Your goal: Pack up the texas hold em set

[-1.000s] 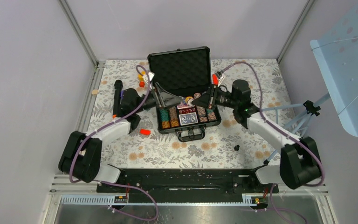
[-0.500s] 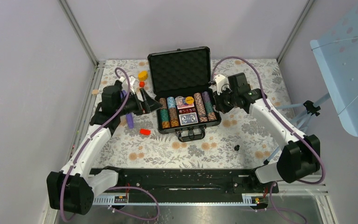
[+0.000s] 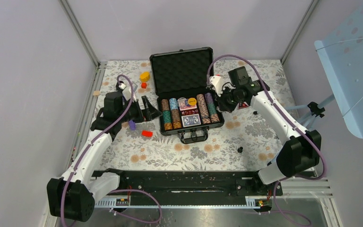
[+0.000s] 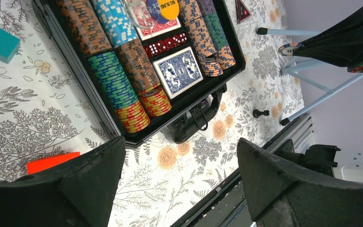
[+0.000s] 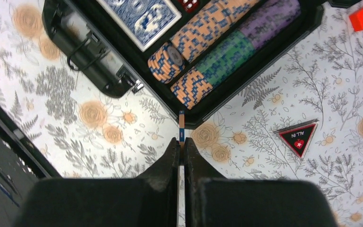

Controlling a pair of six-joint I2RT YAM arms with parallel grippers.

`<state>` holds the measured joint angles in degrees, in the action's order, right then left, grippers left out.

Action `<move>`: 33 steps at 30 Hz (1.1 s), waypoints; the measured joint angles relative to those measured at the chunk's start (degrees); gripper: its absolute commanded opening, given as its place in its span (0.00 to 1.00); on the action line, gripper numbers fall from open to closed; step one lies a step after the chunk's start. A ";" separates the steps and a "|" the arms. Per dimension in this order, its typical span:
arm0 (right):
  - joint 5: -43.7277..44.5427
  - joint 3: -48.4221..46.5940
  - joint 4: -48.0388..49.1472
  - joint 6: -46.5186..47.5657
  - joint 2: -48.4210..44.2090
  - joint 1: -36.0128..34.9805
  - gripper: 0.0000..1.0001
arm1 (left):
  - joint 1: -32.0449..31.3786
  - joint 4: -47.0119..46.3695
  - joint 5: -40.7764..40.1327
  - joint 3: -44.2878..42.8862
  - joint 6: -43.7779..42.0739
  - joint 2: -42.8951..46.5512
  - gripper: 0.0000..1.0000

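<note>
- While its foam-lined lid stood open toward the top of the overhead frame, the black hard case sat at upper centre on the floral table, with its handle toward the bottom.
- Left gripper hung just left of the case, its jaws spread wide and holding nothing.
- Right gripper hovered at the case's right side, its jaws pressed together on a single chip gripped edge-on, just off the case's corner.
- Rows of striped poker chips lay on edge in the tray, on both sides of its middle.
- Blue-backed card deck lay between those rows.
- Red block lay on the table, lower left of the case.
- Black triangular "ALL IN" marker lay on the table at right of the right wrist frame, apart from the case.
- Red dice sat in the tray just above the deck in the left wrist frame.
</note>
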<state>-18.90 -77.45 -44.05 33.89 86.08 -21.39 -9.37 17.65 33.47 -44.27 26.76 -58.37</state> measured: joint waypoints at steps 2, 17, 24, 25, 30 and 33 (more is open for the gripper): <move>-0.50 -0.66 -2.58 4.24 0.63 -0.35 0.00 | 0.00 0.00 -0.55 0.20 -0.09 0.28 0.87; -1.25 3.78 -1.64 13.92 9.51 -6.43 0.00 | 0.00 0.35 -2.29 0.57 -0.48 0.92 0.88; 4.28 3.54 1.16 15.56 11.32 -6.43 0.00 | 0.11 0.76 -2.47 0.57 -0.66 0.92 0.88; 4.83 3.41 1.22 15.87 11.65 -6.43 0.00 | 0.13 0.76 -2.49 0.57 -0.68 0.92 0.88; 6.25 3.37 1.49 16.81 13.51 -6.43 0.00 | 0.26 0.76 -2.51 0.61 -0.81 0.92 0.87; 6.36 3.32 1.44 17.16 14.03 -6.43 0.00 | 0.26 0.76 -2.56 0.61 -0.85 0.92 0.88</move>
<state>-12.53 -74.13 -42.61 51.05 100.12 -27.81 -9.10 18.41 30.92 -43.66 25.91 -57.45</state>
